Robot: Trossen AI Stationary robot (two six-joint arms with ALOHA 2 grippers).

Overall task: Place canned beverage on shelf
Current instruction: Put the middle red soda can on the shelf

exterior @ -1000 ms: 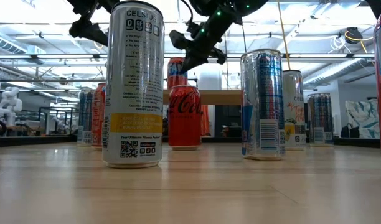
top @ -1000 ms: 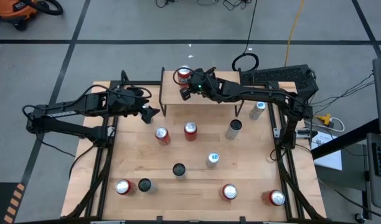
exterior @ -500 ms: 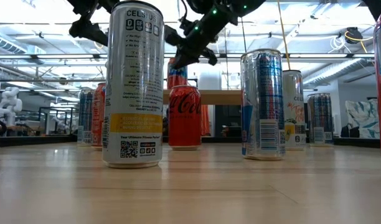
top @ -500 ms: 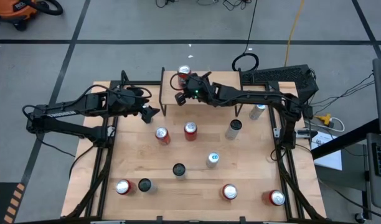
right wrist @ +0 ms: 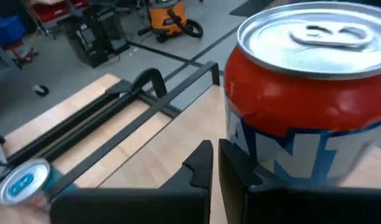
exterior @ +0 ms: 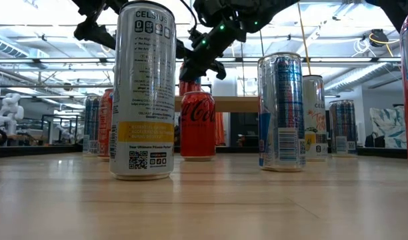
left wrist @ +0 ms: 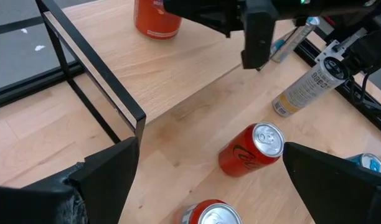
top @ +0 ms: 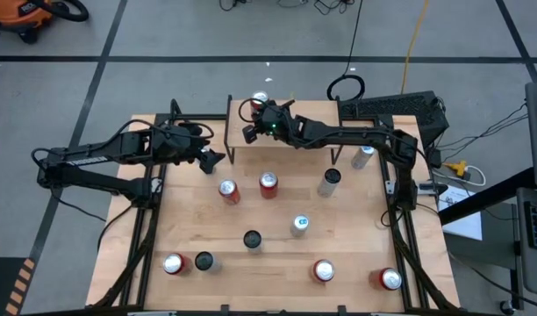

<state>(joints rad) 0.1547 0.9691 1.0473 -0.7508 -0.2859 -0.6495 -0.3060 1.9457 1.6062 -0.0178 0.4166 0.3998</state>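
A red, white and blue can [right wrist: 302, 93] stands upright on the shelf [top: 295, 110] at the table's far side; it also shows in the high view as the can [top: 260, 98] and in the left wrist view as the can [left wrist: 156, 15]. My right gripper [right wrist: 214, 162] is shut and reaches over the shelf from the right, its fingers close along the can's near side. In the high view my right gripper [top: 249, 133] covers part of the can. My left gripper [top: 211, 161] hangs open above the table, left of the shelf, holding nothing. My right gripper's shut fingers [right wrist: 231, 165] lie level beside the lower side wall [right wrist: 271, 158] of the can, coming from the table's right. Whether they touch it, I cannot tell. The can stands upright on the shelf top.
Several cans stand on the table nearer than the shelf: two red ones [top: 227, 190] [top: 268, 183], a grey one [top: 329, 181], a white one [top: 299, 225], a black one [top: 252, 239] and more along the near edge. A slim can [top: 363, 156] stands by the right arm's base.
My right gripper, shut throughout, has moved toward the table's left edge along the shelf and sunk a little, coming in close beside the can. My left arm has kept still.
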